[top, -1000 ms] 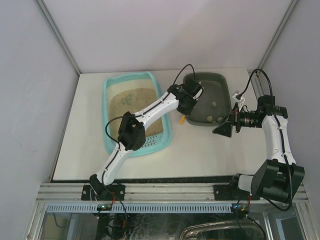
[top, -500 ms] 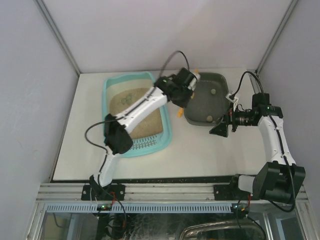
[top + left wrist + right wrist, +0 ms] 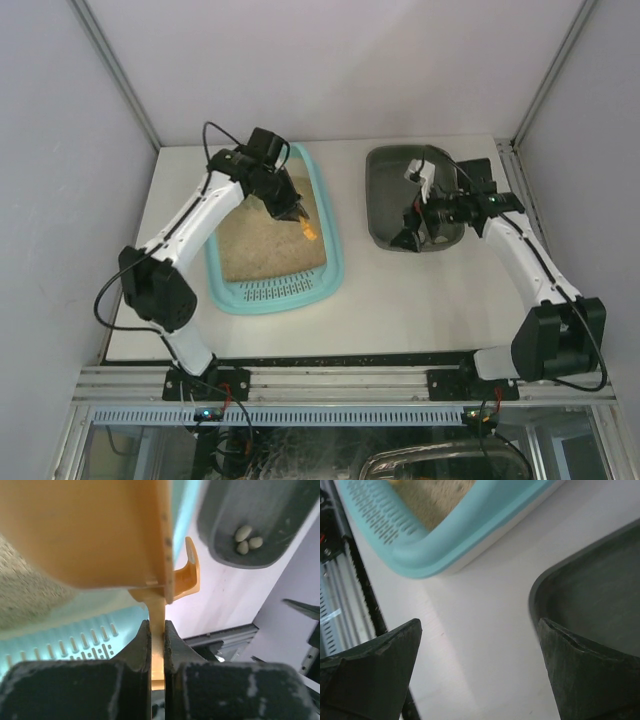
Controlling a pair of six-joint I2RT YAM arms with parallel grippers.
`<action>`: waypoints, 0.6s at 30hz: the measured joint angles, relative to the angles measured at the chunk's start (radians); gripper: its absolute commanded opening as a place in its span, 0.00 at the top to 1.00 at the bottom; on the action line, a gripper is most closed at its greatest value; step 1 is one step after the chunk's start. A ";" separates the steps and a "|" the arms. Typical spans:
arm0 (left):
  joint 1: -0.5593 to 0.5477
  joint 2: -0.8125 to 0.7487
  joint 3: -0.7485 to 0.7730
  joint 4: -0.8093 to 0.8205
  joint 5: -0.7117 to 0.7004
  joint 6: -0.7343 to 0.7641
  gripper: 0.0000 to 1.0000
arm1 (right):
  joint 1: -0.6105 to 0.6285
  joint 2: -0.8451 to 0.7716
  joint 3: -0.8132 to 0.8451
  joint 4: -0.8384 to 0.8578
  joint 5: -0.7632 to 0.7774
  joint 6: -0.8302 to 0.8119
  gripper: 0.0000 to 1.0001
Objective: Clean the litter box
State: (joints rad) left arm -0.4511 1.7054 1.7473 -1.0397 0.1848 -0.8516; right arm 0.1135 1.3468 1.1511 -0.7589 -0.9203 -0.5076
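Observation:
The litter box (image 3: pixel 334 258) is the light-teal tray at centre left, with tan litter (image 3: pixel 268 246) and a slotted grate (image 3: pixel 60 642) at its near end. My left gripper (image 3: pixel 292 208) hangs over its right half, shut on the thin handle of an orange scoop (image 3: pixel 85 530); in the left wrist view the handle is pinched between the jaws of the left gripper (image 3: pixel 157 635). My right gripper (image 3: pixel 412 240) stands open at the near-left corner of the dark grey tray (image 3: pixel 392 195). Nothing lies between the fingers of the right gripper (image 3: pixel 480 670) but bare table.
Three pale pellets (image 3: pixel 247 539) lie in the grey tray (image 3: pixel 280 510). The right wrist view has the litter box's corner (image 3: pixel 470 535) to the upper left and the grey tray's rim (image 3: pixel 540 587) to the right. White walls close in the table on three sides.
My left arm swung left, carrying the scoop from the grey tray back over the litter box. The right arm moved left to the grey tray's near corner.

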 measured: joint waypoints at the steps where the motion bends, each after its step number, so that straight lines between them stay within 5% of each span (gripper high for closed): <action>1: 0.001 0.024 -0.018 -0.008 0.026 -0.035 1.00 | 0.013 0.032 0.031 0.043 0.005 0.021 0.00; 11: 0.043 0.113 -0.032 -0.023 0.029 -0.294 1.00 | 0.065 0.411 0.352 0.268 0.000 0.191 0.00; 18: 0.098 0.261 0.139 -0.139 -0.002 -0.287 1.00 | 0.119 0.557 0.413 0.275 0.051 0.219 0.00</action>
State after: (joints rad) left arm -0.3534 1.9659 1.8866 -1.1786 0.1829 -1.1385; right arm 0.2325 1.9034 1.5642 -0.4843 -0.8692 -0.2882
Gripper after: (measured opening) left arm 0.075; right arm 0.997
